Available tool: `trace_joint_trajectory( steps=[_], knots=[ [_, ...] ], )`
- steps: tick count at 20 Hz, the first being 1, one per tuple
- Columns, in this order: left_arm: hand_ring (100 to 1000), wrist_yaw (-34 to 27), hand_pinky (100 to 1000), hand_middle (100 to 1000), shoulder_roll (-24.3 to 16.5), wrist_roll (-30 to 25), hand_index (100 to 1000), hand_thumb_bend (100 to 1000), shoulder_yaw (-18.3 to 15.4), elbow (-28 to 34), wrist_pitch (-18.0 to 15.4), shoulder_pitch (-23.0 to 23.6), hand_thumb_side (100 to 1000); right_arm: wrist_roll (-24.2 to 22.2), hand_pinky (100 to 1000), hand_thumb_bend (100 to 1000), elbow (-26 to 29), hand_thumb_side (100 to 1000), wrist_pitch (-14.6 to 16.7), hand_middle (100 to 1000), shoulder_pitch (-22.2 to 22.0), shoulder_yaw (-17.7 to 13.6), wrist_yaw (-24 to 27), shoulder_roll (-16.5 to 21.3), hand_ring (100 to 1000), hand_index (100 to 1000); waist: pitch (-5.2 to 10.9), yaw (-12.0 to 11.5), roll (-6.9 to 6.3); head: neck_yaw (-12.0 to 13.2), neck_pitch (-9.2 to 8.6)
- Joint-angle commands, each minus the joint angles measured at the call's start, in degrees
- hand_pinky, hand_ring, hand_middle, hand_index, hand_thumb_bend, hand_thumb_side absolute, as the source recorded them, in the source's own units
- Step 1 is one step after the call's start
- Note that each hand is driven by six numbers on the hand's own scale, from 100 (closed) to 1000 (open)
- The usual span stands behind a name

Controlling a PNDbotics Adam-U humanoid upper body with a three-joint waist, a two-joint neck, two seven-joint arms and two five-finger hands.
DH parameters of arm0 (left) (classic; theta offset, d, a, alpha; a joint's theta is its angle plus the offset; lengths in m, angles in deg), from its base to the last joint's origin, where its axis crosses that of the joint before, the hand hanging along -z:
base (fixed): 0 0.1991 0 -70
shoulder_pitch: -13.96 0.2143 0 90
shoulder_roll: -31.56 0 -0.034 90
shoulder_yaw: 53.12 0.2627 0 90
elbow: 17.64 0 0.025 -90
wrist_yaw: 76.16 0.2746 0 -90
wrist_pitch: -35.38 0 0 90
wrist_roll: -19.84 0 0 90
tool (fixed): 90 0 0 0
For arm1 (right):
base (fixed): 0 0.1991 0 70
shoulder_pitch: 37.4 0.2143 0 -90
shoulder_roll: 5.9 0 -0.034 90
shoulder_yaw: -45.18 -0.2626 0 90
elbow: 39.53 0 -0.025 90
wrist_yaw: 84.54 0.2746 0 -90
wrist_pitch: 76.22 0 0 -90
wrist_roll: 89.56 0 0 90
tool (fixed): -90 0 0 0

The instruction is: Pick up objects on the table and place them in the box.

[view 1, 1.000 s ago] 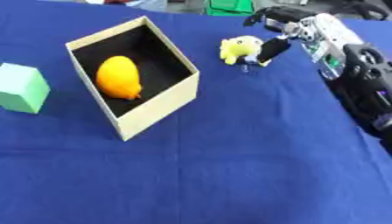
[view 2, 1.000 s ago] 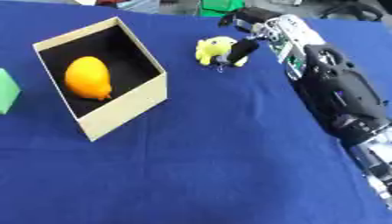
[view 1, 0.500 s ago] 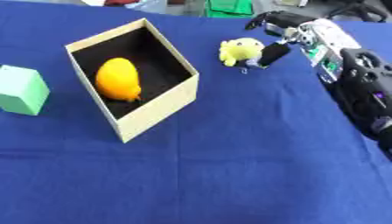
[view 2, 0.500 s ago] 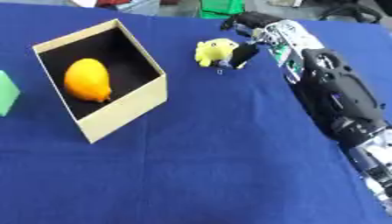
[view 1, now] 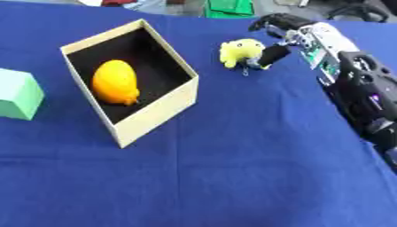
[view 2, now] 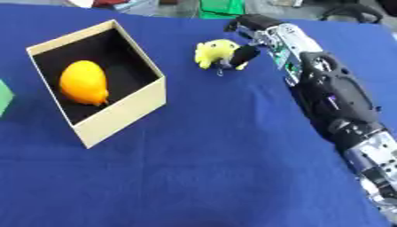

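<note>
A small yellow plush toy (view 1: 241, 52) lies on the blue table (view 1: 232, 168), right of the open cardboard box (view 1: 157, 111). An orange, lemon-shaped fruit (view 1: 114, 83) lies inside the box on its black floor. A pale green block (view 1: 17, 95) stands at the left edge. My right hand (view 1: 288, 34) reaches in from the right and hovers at the toy. Its black thumb (view 1: 272, 55) touches the toy's right side, while its fingers (view 2: 250, 21) arch above and behind the toy without closing on it. My left hand shows in no view.
My right forearm (view 2: 333, 97) runs along the right side of the table, from the lower right up to the toy. Green and other items (view 1: 229, 7) lie beyond the table's far edge. Bare blue cloth fills the front half.
Almost nothing has changed. The right hand stays at the yellow toy with its thumb against it, and the toy has not left its spot.
</note>
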State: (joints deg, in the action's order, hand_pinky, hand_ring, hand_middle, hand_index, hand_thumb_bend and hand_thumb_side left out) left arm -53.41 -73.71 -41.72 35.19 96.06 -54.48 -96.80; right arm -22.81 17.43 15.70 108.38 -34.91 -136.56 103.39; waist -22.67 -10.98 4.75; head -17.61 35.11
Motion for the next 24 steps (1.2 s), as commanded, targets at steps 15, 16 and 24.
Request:
trace_joint_trajectory(
  steps=[15, 16, 24],
  knots=[
    [691, 0.3, 515, 709, -1.3, 0.0, 795, 149, -0.5, 0.9, -0.2, -0.7, 1000, -0.2, 900, 439, 0.8, 562, 0.2, 868, 0.2, -0.9, -0.1, 2.3, 966, 919, 0.62, -0.3, -0.27, -0.6, -0.96],
    [691, 0.3, 515, 709, -1.3, 0.0, 795, 149, -0.5, 0.9, -0.2, -0.7, 1000, -0.2, 900, 439, 0.8, 562, 0.1, 868, 0.2, -0.9, -0.1, 2.3, 966, 919, 0.62, -0.3, -0.26, -0.6, -0.97],
    [691, 0.3, 516, 708, -1.3, -0.1, 794, 141, -0.5, 0.9, -0.3, -0.9, 1000, 2.8, 849, 309, 1.3, 439, -1.1, 660, 0.0, -1.2, -0.3, 2.3, 903, 731, 0.51, -0.6, -0.08, -0.6, -1.06]
  ],
)
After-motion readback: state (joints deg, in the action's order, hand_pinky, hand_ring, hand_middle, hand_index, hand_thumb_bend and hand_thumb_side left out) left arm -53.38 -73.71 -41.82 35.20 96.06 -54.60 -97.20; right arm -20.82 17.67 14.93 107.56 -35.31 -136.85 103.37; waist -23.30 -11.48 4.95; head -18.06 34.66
